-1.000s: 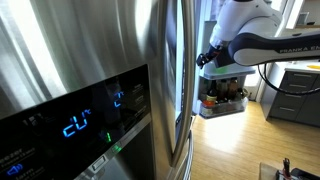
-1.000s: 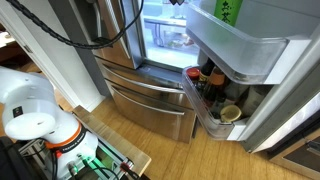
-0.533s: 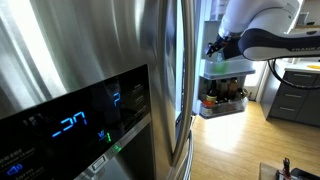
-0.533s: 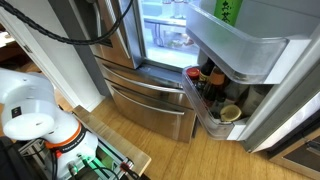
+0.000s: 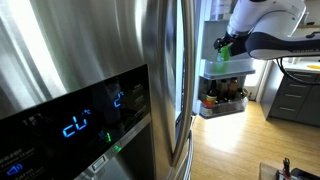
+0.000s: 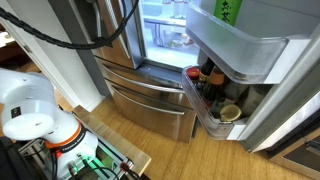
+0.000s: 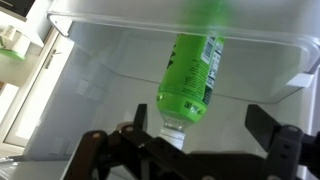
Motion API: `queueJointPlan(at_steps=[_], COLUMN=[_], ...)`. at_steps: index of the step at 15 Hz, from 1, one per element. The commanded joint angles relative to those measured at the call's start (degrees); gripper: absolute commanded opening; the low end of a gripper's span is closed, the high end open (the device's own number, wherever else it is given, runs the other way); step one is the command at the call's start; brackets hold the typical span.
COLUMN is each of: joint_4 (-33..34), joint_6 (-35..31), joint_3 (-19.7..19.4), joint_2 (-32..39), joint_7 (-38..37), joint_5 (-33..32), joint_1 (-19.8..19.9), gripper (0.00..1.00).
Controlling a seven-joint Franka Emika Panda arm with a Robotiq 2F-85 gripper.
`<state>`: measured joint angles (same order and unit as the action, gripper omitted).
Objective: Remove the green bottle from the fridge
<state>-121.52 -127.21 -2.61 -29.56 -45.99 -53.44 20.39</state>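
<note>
The green bottle is light green with a whitish neck. In the wrist view it lies inside a clear door bin, neck towards my gripper. The gripper's fingers are wide apart, and the neck sits close to one finger. In an exterior view the gripper hangs over the open door's upper bin, with a green patch of the bottle just below it. The steel fridge fills the foreground; it also shows in the other exterior view, where the gripper is out of view.
A lower door shelf holds dark brown jars and bottles. A green labelled shape shows through the upper bin wall. A dark grey cabinet stands behind the arm. The floor is wood.
My arm has risen and shifted away from the fridge's door edge, above the upper bin. The dispenser digits flicker.
</note>
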Motion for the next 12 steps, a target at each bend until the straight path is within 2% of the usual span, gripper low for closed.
queueJointPlan(at_steps=[1, 7, 12], joint_4=[-0.8, -1.3, -1.5], joint_6=[-2.7, -9.4, -15.5], joint_3=[-2.9, -7.0, -8.4], joint_2=[0.3, 1.8, 3.7], joint_7=[-1.5, -1.0, -0.9], joint_5=[-2.8, -2.1, -2.1], joint_1=[-0.6, -0.5, 0.5], gripper=[1.00, 1.00, 1.00])
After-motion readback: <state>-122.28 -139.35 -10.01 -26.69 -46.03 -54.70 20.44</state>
